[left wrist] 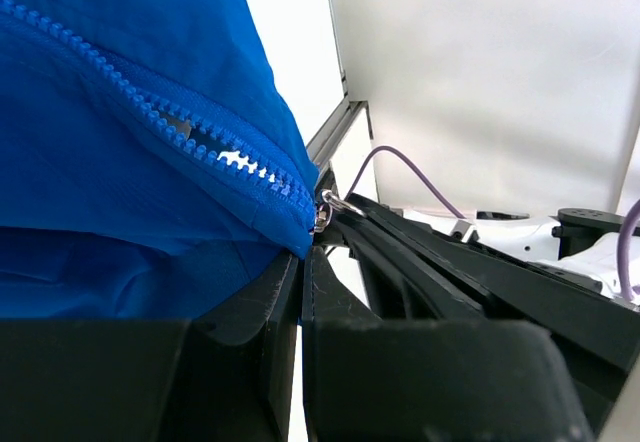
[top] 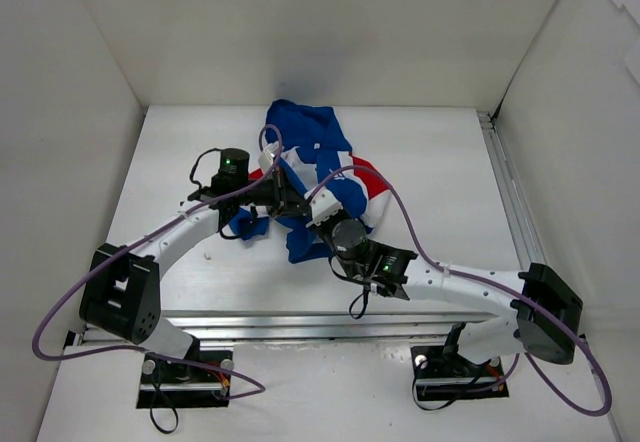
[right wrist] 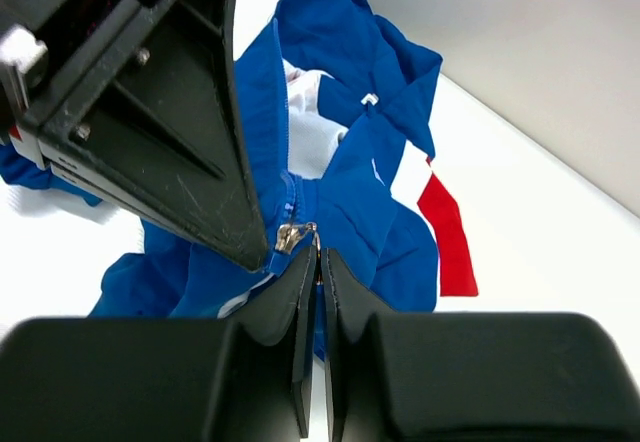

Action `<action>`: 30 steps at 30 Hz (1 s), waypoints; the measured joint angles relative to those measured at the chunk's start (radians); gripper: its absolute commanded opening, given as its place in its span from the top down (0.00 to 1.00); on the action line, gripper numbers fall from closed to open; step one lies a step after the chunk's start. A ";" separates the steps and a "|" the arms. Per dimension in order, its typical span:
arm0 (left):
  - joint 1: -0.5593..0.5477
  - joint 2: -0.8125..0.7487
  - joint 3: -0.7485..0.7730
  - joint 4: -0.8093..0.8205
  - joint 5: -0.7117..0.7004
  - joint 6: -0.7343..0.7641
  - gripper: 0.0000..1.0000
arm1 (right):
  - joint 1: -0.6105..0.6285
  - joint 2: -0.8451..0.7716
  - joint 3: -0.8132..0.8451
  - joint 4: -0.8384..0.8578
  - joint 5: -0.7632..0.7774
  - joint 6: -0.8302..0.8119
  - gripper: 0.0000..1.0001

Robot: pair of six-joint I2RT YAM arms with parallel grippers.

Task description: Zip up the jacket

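The royal-blue jacket (top: 310,142) lies bunched mid-table, with a red and white panel on its right. In the left wrist view its blue fabric (left wrist: 120,162) fills the left, and the zipper (left wrist: 180,127) is partly parted near its low end. My left gripper (left wrist: 303,254) is shut on the jacket's hem right beside the silver slider (left wrist: 326,206). My right gripper (right wrist: 319,254) is shut on the zipper pull hanging from the slider (right wrist: 291,236). In the top view both grippers, left (top: 288,202) and right (top: 318,214), meet at the jacket's near edge.
White walls close in the table on three sides. An aluminium rail (top: 505,182) runs along the right edge and another (top: 330,324) along the front. Purple cables (top: 400,212) loop over both arms. The left gripper's finger (right wrist: 170,132) crowds the right wrist view.
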 measured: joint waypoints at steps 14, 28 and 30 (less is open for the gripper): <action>-0.025 0.000 0.000 -0.032 -0.015 0.089 1.00 | -0.019 0.006 0.045 -0.076 -0.051 -0.008 1.00; -0.025 -0.061 -0.021 -0.174 -0.061 0.322 1.00 | -0.113 0.029 0.142 -0.283 -0.287 0.010 1.00; -0.025 -0.067 -0.037 -0.177 -0.060 0.344 1.00 | -0.119 0.041 0.149 -0.300 -0.317 0.014 1.00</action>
